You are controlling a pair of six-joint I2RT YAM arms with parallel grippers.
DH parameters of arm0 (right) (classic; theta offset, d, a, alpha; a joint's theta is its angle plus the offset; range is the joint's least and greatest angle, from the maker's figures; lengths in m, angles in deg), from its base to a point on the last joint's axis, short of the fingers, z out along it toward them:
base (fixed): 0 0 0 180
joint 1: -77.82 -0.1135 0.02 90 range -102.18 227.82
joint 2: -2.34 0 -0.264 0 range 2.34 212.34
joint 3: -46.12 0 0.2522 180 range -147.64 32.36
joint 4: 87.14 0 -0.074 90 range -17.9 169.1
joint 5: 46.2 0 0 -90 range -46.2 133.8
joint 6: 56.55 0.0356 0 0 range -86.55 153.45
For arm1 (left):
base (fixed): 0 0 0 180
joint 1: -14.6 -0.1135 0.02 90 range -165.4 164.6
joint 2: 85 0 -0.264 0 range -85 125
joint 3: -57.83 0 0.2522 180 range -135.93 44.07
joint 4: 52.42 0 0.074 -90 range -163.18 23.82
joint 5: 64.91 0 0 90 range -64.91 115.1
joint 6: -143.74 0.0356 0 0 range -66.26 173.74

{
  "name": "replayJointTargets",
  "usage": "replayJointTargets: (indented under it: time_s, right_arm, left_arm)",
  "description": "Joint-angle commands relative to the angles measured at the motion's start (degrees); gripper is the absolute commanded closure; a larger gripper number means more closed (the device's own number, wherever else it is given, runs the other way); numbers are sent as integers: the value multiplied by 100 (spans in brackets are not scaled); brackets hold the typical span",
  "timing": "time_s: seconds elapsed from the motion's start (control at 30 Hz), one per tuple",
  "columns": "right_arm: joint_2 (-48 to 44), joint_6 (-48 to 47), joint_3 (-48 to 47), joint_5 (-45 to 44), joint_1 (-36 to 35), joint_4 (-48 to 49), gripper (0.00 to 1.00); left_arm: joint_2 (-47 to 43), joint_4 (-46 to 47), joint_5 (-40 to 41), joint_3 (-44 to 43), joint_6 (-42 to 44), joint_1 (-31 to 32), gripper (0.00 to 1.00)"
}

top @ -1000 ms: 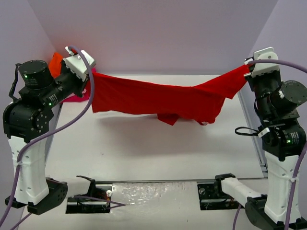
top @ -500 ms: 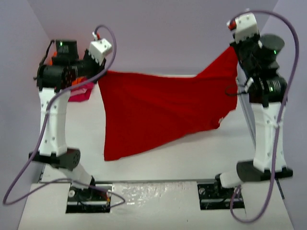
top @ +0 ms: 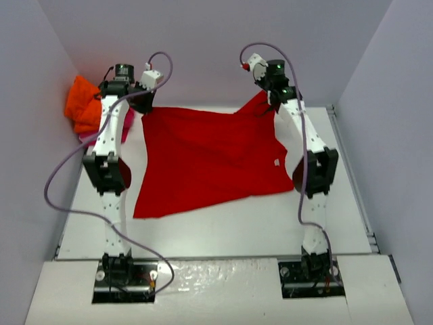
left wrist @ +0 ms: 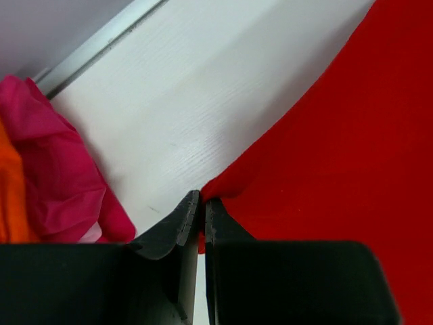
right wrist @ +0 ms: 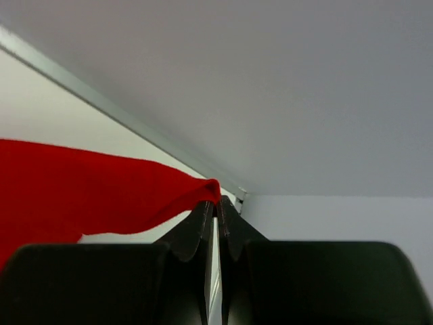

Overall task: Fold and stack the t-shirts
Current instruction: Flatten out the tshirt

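The red t-shirt (top: 210, 159) is spread over the middle of the table, its near part lying flat with a small white label (top: 277, 161) at its right edge. My left gripper (top: 143, 108) is shut on its far left corner (left wrist: 216, 186). My right gripper (top: 267, 100) is shut on its far right corner (right wrist: 206, 191) and holds it raised by the back wall. The orange t-shirt (top: 82, 103) is bunched at the far left on the pink t-shirt (top: 125, 122), which also shows in the left wrist view (left wrist: 61, 169).
The white table (top: 223, 227) is walled at the back and on both sides, with a metal rail (top: 352, 176) along its right edge. Both arms reach far out over the table to the back wall.
Both arms have stretched forward to the back wall, carrying the shirt's held corners. The shirt went from hanging in the air to lying mostly spread on the table.
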Motion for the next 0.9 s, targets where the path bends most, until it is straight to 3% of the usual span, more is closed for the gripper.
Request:
replayJointTargets:
  time_s: [0.0, 0.07, 0.17, 0.33, 0.67, 0.87]
  right_arm:
    - [887, -367, -385, -293, -191, 925, 100]
    - [1295, -494, -439, -349, -280, 1070, 100]
    - [1798, -705, -449, -515, -401, 1325, 100]
    - [2156, -808, -457, -633, -445, 1686, 100]
    - [2041, -698, -243, -701, -488, 1841, 100]
    - [1993, -659, -119, -747, -489, 1854, 100]
  left_arm:
    - [568, 965, 819, -188, 96, 155, 99]
    - [974, 1186, 1289, -249, 72, 232, 97]
    - [1412, 1503, 2058, -334, 64, 335, 74]
    - [1573, 1972, 2508, -316, 194, 353, 61]
    - [1426, 2087, 2949, -75, 515, 353, 52]
    - [1294, 2150, 2852, 10, 544, 378, 57]
